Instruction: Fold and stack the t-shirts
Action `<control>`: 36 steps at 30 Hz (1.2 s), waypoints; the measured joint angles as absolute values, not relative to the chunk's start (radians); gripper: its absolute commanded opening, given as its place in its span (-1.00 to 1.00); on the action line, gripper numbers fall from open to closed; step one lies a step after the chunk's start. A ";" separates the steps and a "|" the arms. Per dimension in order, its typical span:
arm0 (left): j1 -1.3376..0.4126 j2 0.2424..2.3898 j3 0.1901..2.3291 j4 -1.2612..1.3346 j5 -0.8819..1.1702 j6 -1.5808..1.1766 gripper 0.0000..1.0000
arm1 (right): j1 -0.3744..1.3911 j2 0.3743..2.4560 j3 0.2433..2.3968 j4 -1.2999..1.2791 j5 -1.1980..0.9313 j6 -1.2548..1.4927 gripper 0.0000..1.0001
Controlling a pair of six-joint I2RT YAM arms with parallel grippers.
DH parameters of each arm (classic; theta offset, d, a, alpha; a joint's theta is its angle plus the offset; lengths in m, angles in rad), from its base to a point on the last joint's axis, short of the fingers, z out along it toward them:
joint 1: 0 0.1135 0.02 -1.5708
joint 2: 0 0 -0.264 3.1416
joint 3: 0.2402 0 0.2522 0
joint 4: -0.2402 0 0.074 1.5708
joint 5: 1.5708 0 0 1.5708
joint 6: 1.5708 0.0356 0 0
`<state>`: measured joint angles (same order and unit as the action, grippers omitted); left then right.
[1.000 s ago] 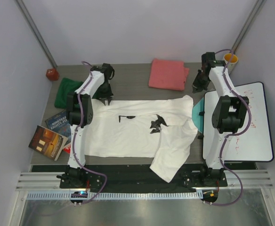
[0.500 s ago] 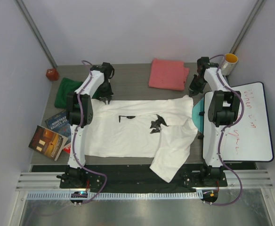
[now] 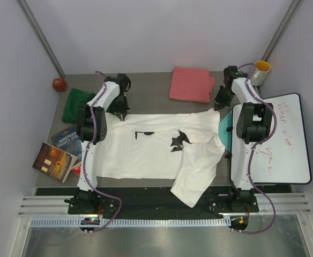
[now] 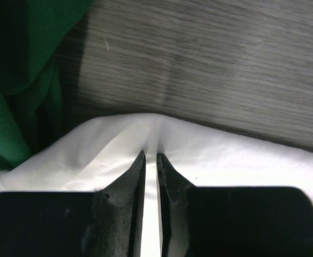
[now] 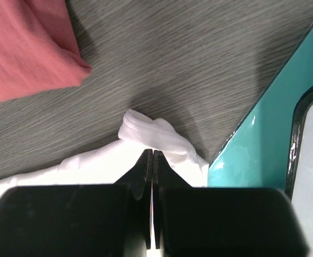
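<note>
Grey wood-grain table (image 3: pixel 151 93): the white t-shirt (image 3: pixel 146 150) lies spread at centre. Your left gripper (image 4: pixel 151 155) is narrow and your right gripper (image 5: pixel 150 152) tight, each nipping a far corner of it. Red scrawl on the whiteboard (image 3: pixel 285 144) and titles on the books (image 3: pixel 57 158) are too small to read.

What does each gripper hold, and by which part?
The white t-shirt: left gripper pinches its far-left edge, right gripper its bunched far-right corner.

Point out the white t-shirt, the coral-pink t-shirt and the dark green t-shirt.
white t-shirt (image 3: pixel 146 152): top external view, middle of its spread body.
coral-pink t-shirt (image 3: pixel 190 84): top external view, centre of the folded cloth.
dark green t-shirt (image 3: pixel 72 106): top external view, middle of the bunched cloth.
</note>
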<state>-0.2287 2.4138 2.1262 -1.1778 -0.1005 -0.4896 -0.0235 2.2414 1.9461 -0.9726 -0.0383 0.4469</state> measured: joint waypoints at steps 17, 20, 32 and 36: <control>-0.224 2.419 2.122 -1.174 -0.104 -0.487 -1.00 | -0.022 2.313 1.938 -0.920 0.009 0.466 -0.98; -0.218 2.419 2.120 -1.172 -0.102 -0.489 -1.00 | -0.029 2.316 1.941 -0.921 0.007 0.476 -0.98; -0.175 2.418 2.120 -1.171 -0.085 -0.490 -1.00 | -0.082 2.318 1.941 -0.920 0.024 0.505 -0.98; -0.159 2.417 2.120 -1.171 -0.089 -0.488 -0.99 | -0.092 2.320 1.943 -0.921 0.020 0.508 -0.98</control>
<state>-0.1593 2.4172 2.1204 -1.1713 -0.0895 -0.4885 -0.0921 2.3199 1.9434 -0.9207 0.0196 0.5079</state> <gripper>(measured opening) 0.002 0.017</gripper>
